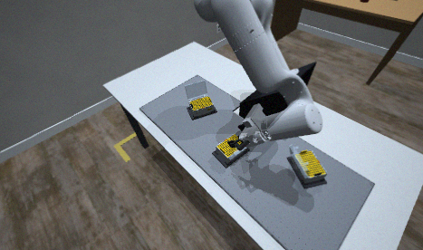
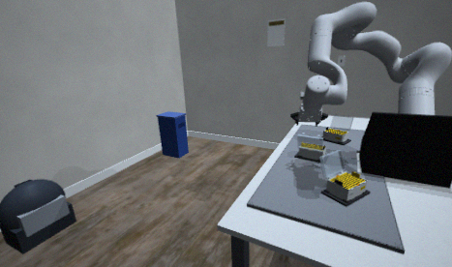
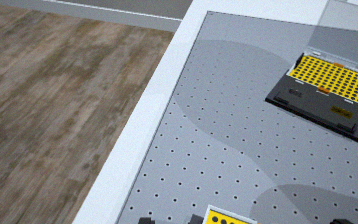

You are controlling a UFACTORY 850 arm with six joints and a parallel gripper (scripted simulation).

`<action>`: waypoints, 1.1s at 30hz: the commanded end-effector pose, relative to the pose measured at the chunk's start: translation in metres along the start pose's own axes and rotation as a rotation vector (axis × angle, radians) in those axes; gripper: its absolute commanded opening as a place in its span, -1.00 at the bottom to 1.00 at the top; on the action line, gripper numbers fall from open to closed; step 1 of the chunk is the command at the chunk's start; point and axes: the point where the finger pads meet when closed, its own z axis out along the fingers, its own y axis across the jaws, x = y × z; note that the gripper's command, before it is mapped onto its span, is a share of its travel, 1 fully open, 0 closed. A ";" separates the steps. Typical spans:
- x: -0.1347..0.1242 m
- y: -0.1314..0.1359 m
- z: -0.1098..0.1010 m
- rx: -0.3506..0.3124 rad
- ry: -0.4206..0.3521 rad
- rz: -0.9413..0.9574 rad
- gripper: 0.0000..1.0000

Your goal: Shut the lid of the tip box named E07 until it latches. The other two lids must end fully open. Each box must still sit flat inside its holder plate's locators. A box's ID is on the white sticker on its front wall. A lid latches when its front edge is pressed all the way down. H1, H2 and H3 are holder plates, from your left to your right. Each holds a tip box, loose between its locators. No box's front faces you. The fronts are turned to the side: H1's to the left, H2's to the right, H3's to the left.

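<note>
Three tip boxes with yellow tip racks sit on holder plates on the grey perforated mat. In the top view they are the left box (image 1: pixel 200 105), the middle box (image 1: pixel 230 149) and the right box (image 1: pixel 308 165). The left box's clear lid (image 1: pixel 195 90) stands up open. The right box's lid (image 2: pixel 339 162) also stands open. My gripper (image 1: pixel 243 140) is open and empty, hovering just above the middle box (image 2: pixel 312 147). The wrist view shows the left box (image 3: pixel 326 90) at the upper right and a corner of the middle box (image 3: pixel 228 215) at the bottom edge. No sticker ID is readable.
A black screen (image 2: pixel 409 147) stands on the white table behind the mat, close to the arm. The table's long edge (image 3: pixel 141 130) runs beside the mat, with wooden floor beyond. A blue bin (image 2: pixel 172 133) stands by the far wall.
</note>
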 end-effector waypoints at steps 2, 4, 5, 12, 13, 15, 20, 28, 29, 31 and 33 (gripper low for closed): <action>0.017 -0.005 0.016 0.002 -0.001 0.001 1.00; 0.017 -0.005 0.016 0.002 -0.001 0.001 1.00; 0.017 -0.005 0.016 0.002 -0.001 0.001 1.00; 0.028 -0.002 0.027 -0.069 -0.001 0.072 1.00; 0.031 -0.001 0.030 -0.092 -0.001 0.095 1.00; 0.034 0.000 0.034 -0.116 -0.001 0.119 1.00; 0.048 0.004 0.048 -0.210 -0.001 0.213 1.00; 0.075 0.012 0.076 -0.399 -0.001 0.401 1.00; 0.079 0.013 0.080 -0.422 -0.001 0.425 1.00; 0.085 0.015 0.087 -0.469 -0.001 0.472 1.00; 0.085 0.015 0.087 -0.469 -0.001 0.472 1.00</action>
